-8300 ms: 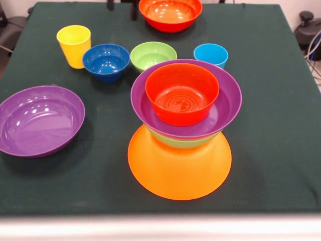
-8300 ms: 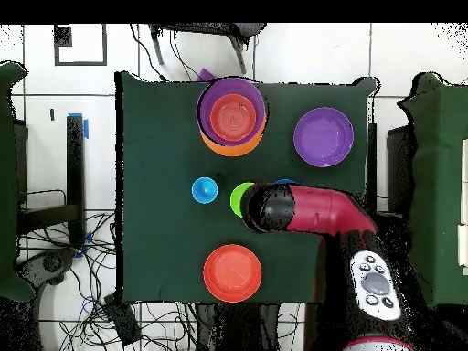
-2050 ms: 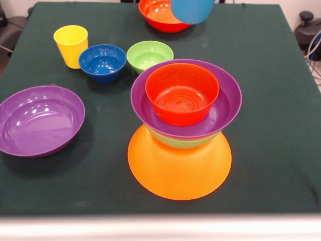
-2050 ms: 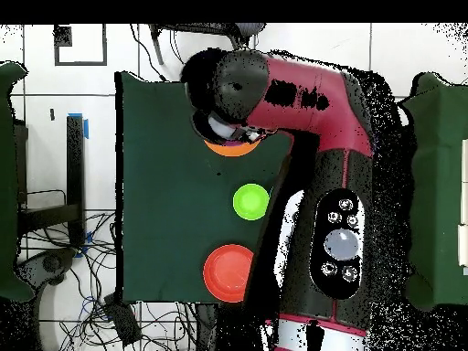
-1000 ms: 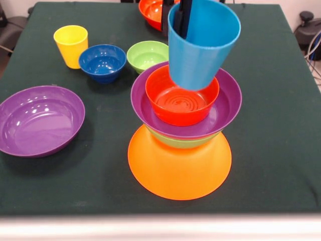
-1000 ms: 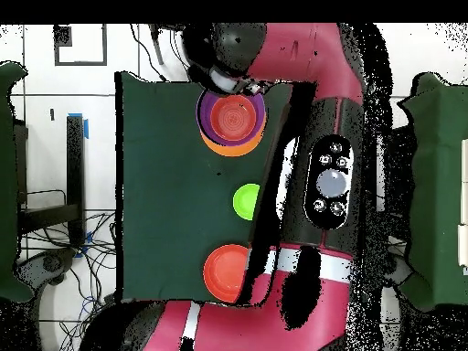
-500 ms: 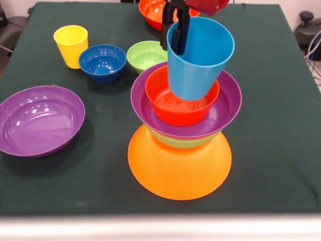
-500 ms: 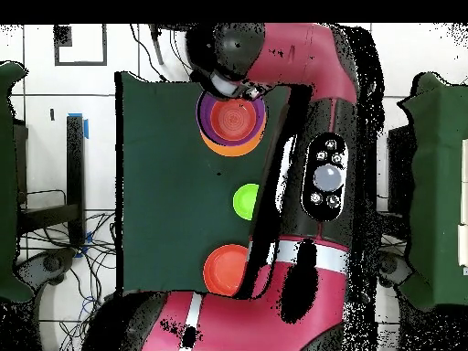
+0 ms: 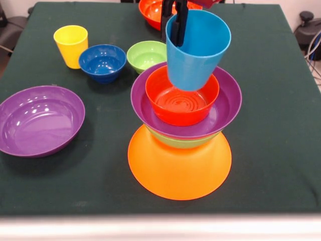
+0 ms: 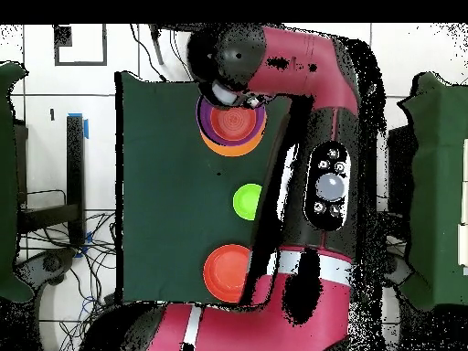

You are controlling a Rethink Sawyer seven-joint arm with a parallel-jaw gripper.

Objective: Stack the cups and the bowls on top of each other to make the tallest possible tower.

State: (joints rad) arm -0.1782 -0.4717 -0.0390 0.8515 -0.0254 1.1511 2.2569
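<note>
— Higher than half a second ago sits the light blue cup (image 9: pixel 196 49): its base was in the air above the red-orange bowl (image 9: pixel 182 100), and it still hangs just above that bowl's rim, tilted a little.

— So the drop was not made?

— I'd judge not. Start with the big parts: the arm (image 10: pixel 302 101) reaches across the tabletop (image 9: pixel 271 125) to the tower (image 9: pixel 183 130), whose upturned orange bowl (image 9: pixel 179 168) carries a green bowl (image 9: pixel 180 142), a purple bowl (image 9: pixel 223 113) and the red-orange one on top. None of those has shifted.

— And the fingers?

— The fingers (image 9: pixel 175 22) pinch the cup's wall at the rim, one inside, one outside, clamped on it. It looks like a re-aim before lowering again.

— What remains loose?

— A large purple bowl (image 9: pixel 40 119), a red-orange bowl at the far edge (image 9: pixel 153 12), a small green bowl (image 9: pixel 145 54), the dark blue bowl (image 9: pixel 102 61) and the yellow cup (image 9: pixel 70 45), all apart from the tower.
</note>
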